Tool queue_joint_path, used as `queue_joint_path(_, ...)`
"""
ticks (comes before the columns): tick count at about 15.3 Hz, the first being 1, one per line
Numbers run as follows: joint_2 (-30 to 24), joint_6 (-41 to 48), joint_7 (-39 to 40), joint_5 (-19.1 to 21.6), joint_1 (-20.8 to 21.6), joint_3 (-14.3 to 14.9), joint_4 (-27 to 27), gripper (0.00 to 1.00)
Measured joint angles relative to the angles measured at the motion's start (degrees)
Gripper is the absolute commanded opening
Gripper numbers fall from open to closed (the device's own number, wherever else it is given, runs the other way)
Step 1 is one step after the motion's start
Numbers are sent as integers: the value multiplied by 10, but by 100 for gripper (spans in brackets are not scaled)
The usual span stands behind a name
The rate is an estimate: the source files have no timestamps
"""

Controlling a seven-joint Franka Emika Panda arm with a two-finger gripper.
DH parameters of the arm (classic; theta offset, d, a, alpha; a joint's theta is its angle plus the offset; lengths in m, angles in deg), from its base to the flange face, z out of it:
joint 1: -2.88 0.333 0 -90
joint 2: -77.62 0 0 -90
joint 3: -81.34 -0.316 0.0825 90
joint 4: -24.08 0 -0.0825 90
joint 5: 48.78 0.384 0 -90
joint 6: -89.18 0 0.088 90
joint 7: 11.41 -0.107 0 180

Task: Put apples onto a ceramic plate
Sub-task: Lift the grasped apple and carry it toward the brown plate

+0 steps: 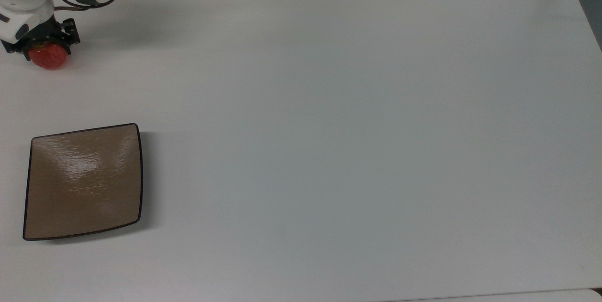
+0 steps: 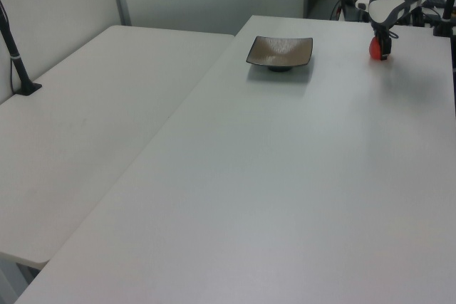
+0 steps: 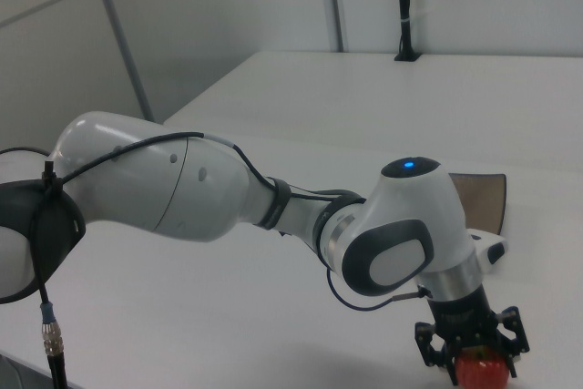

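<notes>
Top view's upper-left corner: small round red apple sits on the white desk, with the arm's black two-finger gripper down over it, fingers straddling the fruit on either side. Can't tell whether they are clamped or just around it. Square glossy tan-brown ceramic plate with dark rim lies well apart, lower on the top view's left, nothing on it.

Left view: apple is at the far end of the desk, gripper on top of it; apple looks to be resting on the surface, not lifted. Plate sits to the left view's left of it, bare.

Right view: gripper hangs straight down from the white wrist, finger frames flanking the apple at the bottom edge. A corner of the plate shows behind the arm.

Status, my read: approach done, grasp in hand or about to be. Left: confirm grip, lift, carry across to the plate, lower, release. Roughly a quarter through; placement not yet started.
</notes>
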Motion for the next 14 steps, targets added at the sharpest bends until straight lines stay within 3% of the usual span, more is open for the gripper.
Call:
queue_joint_path(6,-15,22,0,-2,2,-1,-5,27)
queue_joint_path(11,-75,137,-24,16,7,-22,-41,27)
queue_joint_path(14,-96,212,-85,36,15,-45,-85,28)
